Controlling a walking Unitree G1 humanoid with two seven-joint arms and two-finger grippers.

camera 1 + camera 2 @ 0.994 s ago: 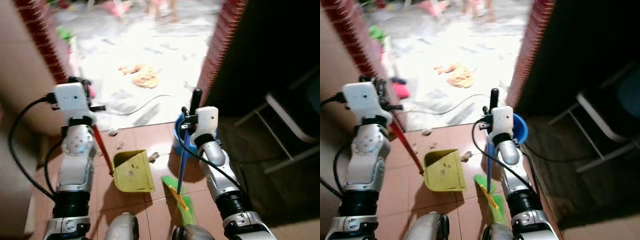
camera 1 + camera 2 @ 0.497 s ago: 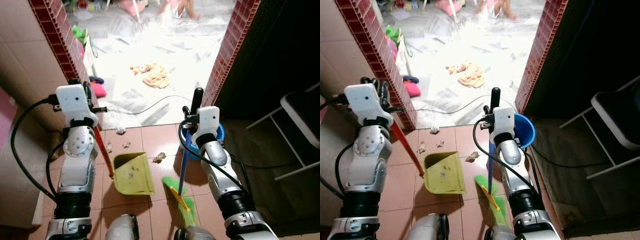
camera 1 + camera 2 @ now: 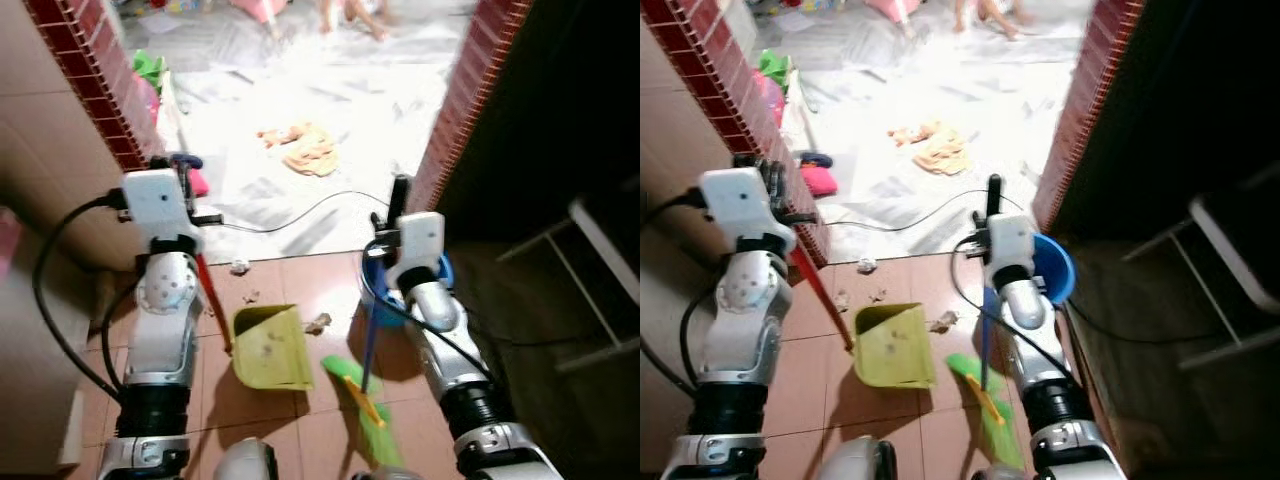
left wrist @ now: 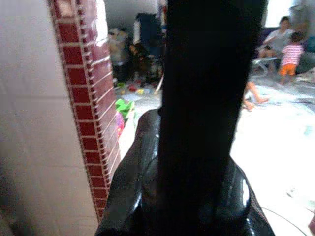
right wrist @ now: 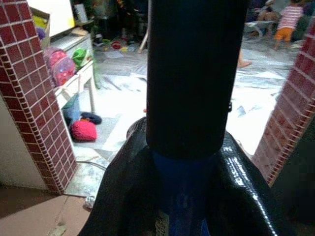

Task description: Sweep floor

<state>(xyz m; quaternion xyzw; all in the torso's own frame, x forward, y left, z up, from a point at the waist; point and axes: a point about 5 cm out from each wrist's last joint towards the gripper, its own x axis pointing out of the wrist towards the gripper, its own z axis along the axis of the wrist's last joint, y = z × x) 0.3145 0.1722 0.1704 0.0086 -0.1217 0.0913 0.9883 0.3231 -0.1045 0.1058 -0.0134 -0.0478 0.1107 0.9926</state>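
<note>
**Dustpan down, broom alongside, crumbs waiting at the lip**

Left hand [image 3: 183,172] wrapped around the top of the red handle [image 3: 212,300], clamped on it as the wrist view suggests, with the dark shaft running straight between the fingers. Handle slanted down to the yellow dustpan [image 3: 268,346], resting flat on the terracotta floor tiles [image 3: 300,270] with its open mouth toward the broom: placed, by the look of it, to receive what gets pushed in.

Right hand [image 3: 398,205] closed round the blue broom handle [image 3: 368,335], held near upright so the green bristle head [image 3: 372,418] meets the floor just beside the dustpan's right edge. A grip near the top, likely for a long sweeping stroke.

Crumpled paper scraps near the pan: one [image 3: 318,323] touching its right front corner, smaller bits [image 3: 240,267] further ahead by the threshold. Inside the pan, a few dark specks.

Smooth moulded plastic for the pan; stiff, splayed bristles; matte, square, grouted tiles. Glossy red brick-tile pillars [image 3: 90,75] framing the opening. Blue plastic bucket [image 3: 436,275] behind the right arm; thin black cable [image 3: 290,215] snaking over the pale floor beyond.
</note>
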